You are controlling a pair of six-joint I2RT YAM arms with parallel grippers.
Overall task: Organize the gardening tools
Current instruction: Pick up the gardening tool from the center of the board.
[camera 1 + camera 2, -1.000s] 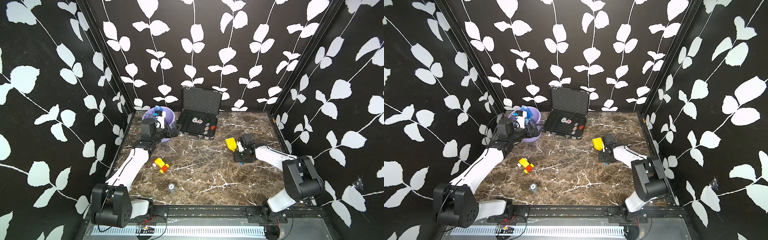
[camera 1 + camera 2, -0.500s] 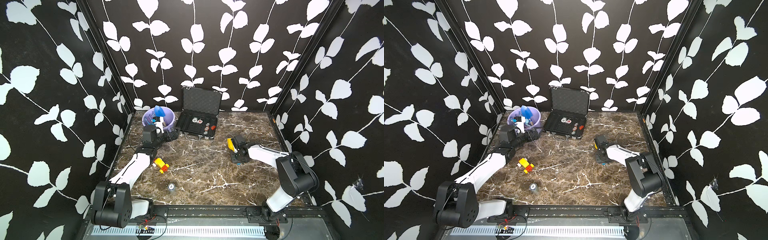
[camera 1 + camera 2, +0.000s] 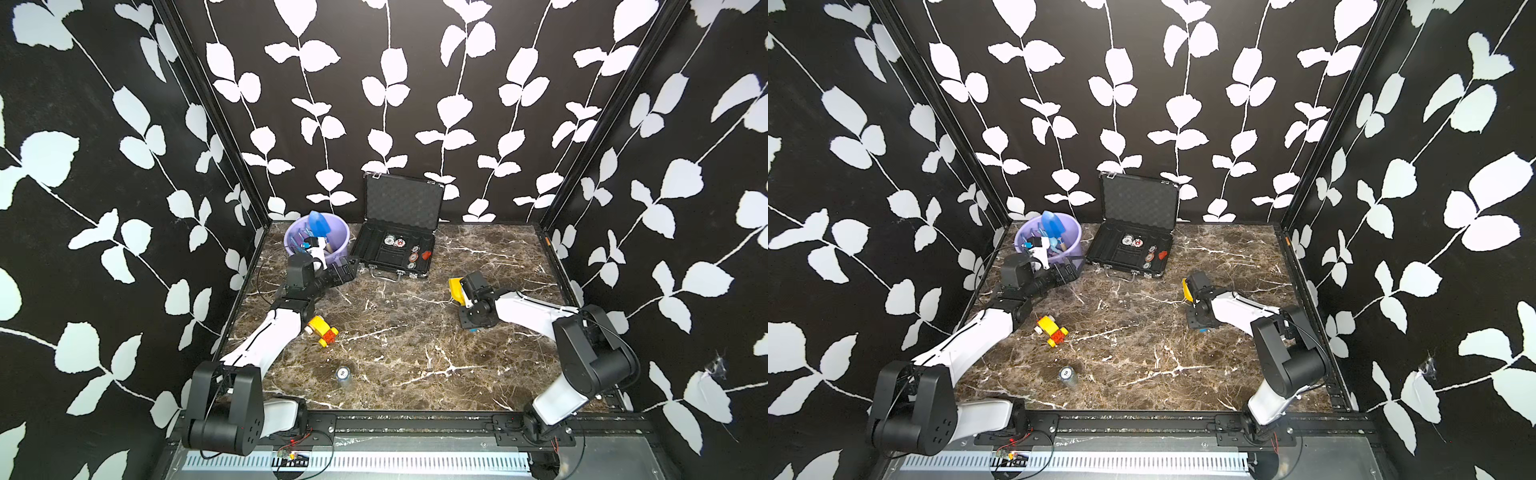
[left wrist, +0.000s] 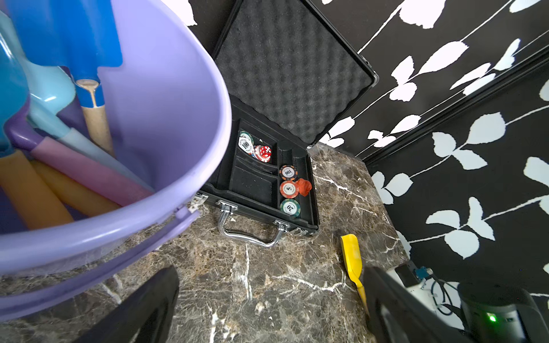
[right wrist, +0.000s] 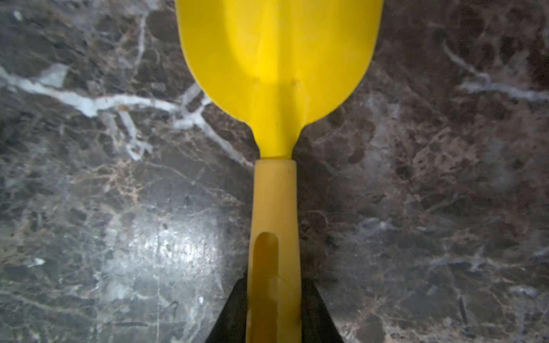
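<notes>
Edges first: the purple bucket [image 3: 338,249] sits tight in the far-left corner, close to the left wall [image 3: 187,208] and back wall [image 3: 374,124]. The black chip case [image 3: 390,266] is just beside it along the back wall, lid up. My L pincer [image 4: 271,276] hangs well up just in front of the bucket, near the case's front-left corner, jaws wide apart w/ only bench btwn them. The R pincer [image 5: 274,311] is on the right half, well apart from the right wall [image 3: 623,208]. It's clamped on both sides of the yellow scoop [image 5: 276,59] at the handle, scoop head pointing away from the wrist. Can't tell if the scoop is off the bench or resting on it. The widest bare stretch of bench [image 3: 395,340] runs from ctr to front-right. A yellow-and-red toy vehicle [image 3: 322,328] lies beside my L forearm [image 3: 270,336], and a small cylinder [image 3: 342,374] stands nearer the front edge.

Vs 1 s ago: the L arm has dropped. The R pincer has slid in toward the scoop and closed on it; the scoop is approx. where it was.

In the bucket, the blue trowel [image 3: 319,222] stands head up, head above the rim. A light-blue scoop [image 4: 50,92], a pink handle [image 4: 89,172] and yellow handles [image 4: 29,193] are packed beside it. The bench is dark brown marble w/ white veins; the walls are black w/ white leaf vines.
</notes>
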